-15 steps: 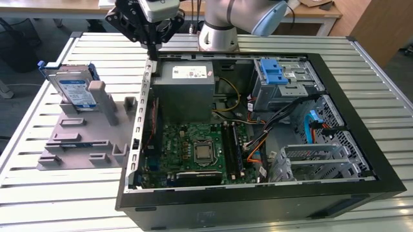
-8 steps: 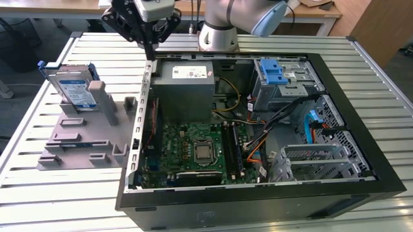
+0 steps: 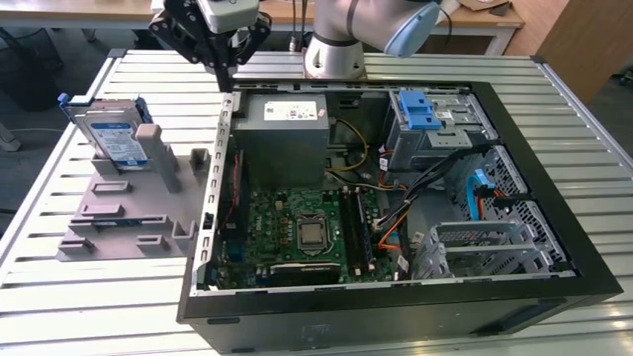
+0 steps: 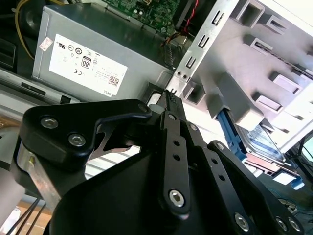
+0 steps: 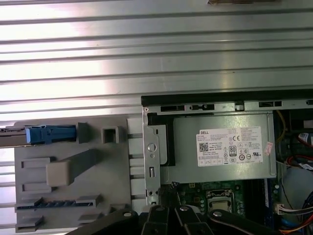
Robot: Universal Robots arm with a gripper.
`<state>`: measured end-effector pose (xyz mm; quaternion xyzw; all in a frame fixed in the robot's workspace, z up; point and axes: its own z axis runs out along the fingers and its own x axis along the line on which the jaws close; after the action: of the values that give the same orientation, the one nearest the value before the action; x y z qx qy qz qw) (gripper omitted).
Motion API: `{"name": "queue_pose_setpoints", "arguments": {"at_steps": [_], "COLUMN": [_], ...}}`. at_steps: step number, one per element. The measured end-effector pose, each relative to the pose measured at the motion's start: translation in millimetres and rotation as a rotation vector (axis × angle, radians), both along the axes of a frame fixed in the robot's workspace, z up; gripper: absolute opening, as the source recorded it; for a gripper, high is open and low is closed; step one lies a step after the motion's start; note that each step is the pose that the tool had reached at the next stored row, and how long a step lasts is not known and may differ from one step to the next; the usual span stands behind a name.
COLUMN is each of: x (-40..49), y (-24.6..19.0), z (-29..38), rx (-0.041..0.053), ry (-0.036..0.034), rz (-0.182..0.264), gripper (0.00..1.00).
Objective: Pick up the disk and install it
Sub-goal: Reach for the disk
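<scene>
Disk [image 3: 114,139] stands upright in the grey rack [image 3: 124,204]; the gripper [image 3: 225,76] hangs closed and empty near the computer case [image 3: 396,308] corner.

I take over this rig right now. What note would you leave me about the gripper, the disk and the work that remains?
Gripper: shut, holding nothing, over the wall of the open computer case, near the power supply.
Disk: stands on edge in the grey holder, on the exterior view's left of the case, apart from the gripper.
Done: nothing visible yet.
Left: the whole job; the disk is neither picked up nor installed.
</scene>
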<state>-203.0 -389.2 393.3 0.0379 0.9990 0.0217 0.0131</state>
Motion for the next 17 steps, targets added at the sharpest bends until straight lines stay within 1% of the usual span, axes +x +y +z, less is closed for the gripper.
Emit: {"name": "queue_pose_setpoints", "arguments": {"at_steps": [17], "x": [-14.0], "y": [2.4], "z": [0.0], "rx": [0.0], "ry": [0.0], "rz": [0.0], "gripper": [0.11]}}
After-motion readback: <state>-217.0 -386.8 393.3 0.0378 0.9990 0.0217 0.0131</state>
